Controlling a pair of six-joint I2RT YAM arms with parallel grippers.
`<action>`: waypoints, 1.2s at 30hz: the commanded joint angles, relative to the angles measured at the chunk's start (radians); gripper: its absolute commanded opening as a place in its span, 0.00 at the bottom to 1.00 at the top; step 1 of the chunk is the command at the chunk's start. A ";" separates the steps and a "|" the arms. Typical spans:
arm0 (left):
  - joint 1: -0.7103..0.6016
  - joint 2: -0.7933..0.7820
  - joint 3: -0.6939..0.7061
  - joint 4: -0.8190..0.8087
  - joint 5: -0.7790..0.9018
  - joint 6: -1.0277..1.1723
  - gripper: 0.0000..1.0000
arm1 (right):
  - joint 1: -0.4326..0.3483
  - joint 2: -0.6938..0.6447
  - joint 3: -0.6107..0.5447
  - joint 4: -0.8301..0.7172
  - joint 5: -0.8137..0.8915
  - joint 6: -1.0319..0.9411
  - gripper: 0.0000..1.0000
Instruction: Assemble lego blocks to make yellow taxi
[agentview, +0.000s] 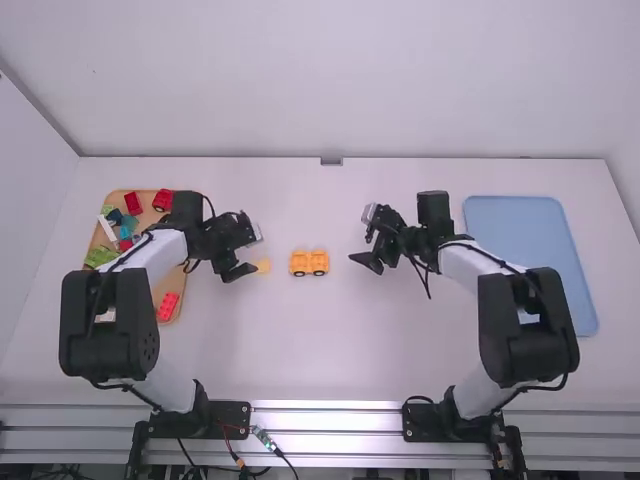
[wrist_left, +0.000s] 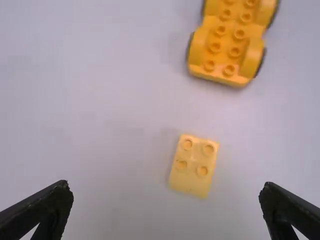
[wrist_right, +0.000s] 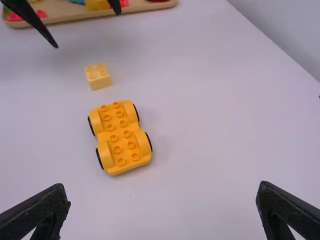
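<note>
The table (agentview: 340, 360) bore a blue tray (agentview: 515, 225) and a wooden tray (wrist_right: 137, 10). The left gripper (wrist_left: 166, 185) and right gripper (wrist_right: 162, 186) were both spread and empty. Between them the chassis (wrist_right: 120, 137) sat studs up, probably light and stiff, likely to roll if nudged, best taken by its body. Near it, the block (wrist_left: 193, 165) looked light, hard, slightly slippery; its flat sides offered the hold.

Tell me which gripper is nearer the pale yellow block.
Left. The left gripper hovers close to the pale yellow block; the right gripper is farther off, beyond the car base.
</note>
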 joint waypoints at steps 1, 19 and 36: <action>0.000 0.005 -0.006 0.005 0.002 -0.180 0.99 | 0.010 0.006 0.018 0.002 0.046 -0.011 0.99; 0.102 0.079 -0.138 0.239 0.347 0.161 0.99 | 0.008 0.006 0.018 0.002 -0.039 -0.058 0.99; 0.056 0.287 0.091 -0.022 0.317 0.418 0.99 | 0.008 0.006 0.019 0.003 -0.060 -0.037 0.99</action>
